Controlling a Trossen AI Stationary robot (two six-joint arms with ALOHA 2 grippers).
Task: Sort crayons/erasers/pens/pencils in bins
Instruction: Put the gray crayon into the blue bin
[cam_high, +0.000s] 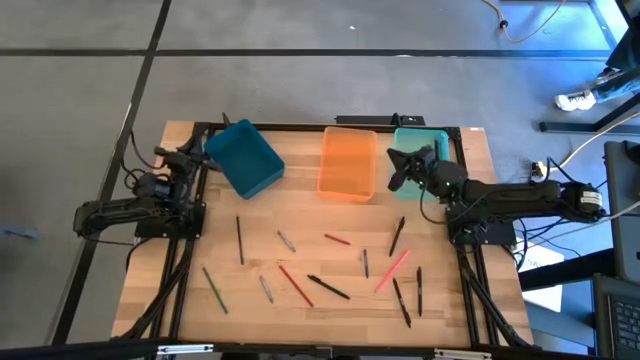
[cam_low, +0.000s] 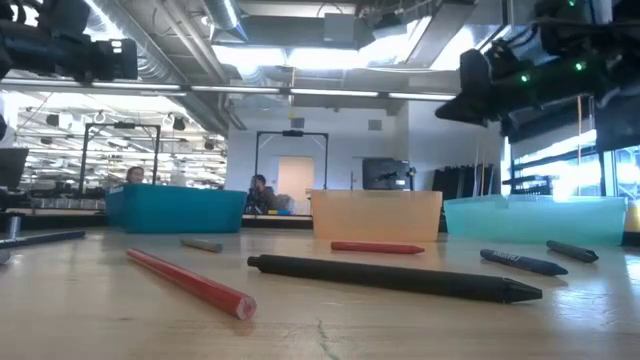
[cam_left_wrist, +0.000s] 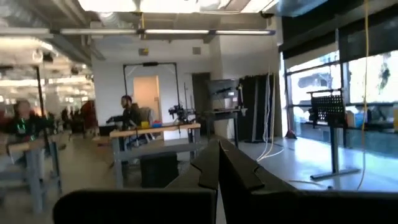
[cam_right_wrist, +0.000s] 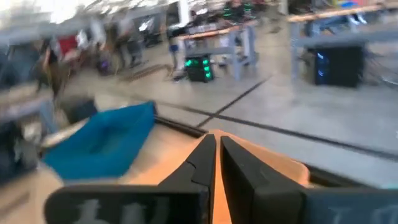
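- No sorted item can be seen in the orange bin (cam_high: 347, 165), centre of the far edge.
- Pens, pencils and crayons (cam_high: 330, 268) are scattered in front of it.
- The right gripper (cam_high: 396, 172) is raised beside it, clenched and empty.
- The left gripper (cam_high: 190, 155), likewise closed, is held past the blue bin (cam_high: 244, 158).

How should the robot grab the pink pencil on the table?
Grip the pink pencil at its middle, coming straight down. It lies flat and slanted on the table, so the gripper should turn to close across its thin width. A dark pen lies close by its lower end.
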